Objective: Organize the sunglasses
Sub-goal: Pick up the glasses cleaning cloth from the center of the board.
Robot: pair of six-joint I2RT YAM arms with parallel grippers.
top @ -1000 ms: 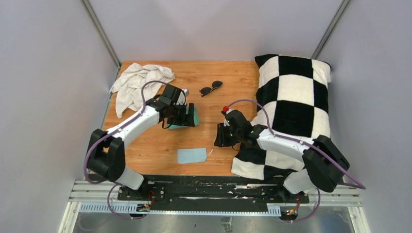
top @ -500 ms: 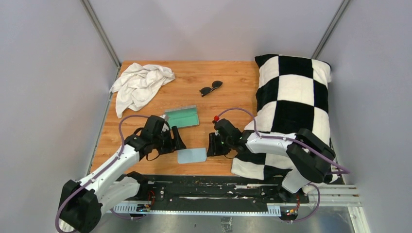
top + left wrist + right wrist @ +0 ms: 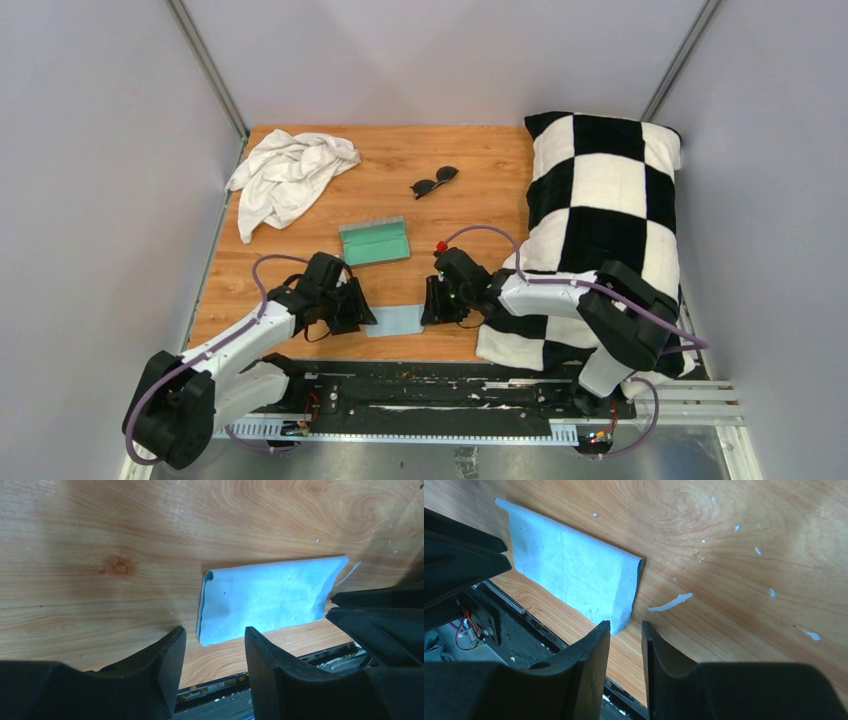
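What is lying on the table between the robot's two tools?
A light blue cloth lies flat on the table between the left tool and the right tool. The top view shows it best, and each wrist view shows it too.

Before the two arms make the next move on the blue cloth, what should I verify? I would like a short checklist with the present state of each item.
1. Left jaws open and empty: ok.
2. Right jaws open and empty: ok, though the gap is narrow.
3. Blue cloth lies flat between the two arms: ok.
4. Cloth's edge sits inside each pair of jaws: cannot tell.
5. Case open, teal lining up: ok.
6. Sunglasses apart from both arms: ok.
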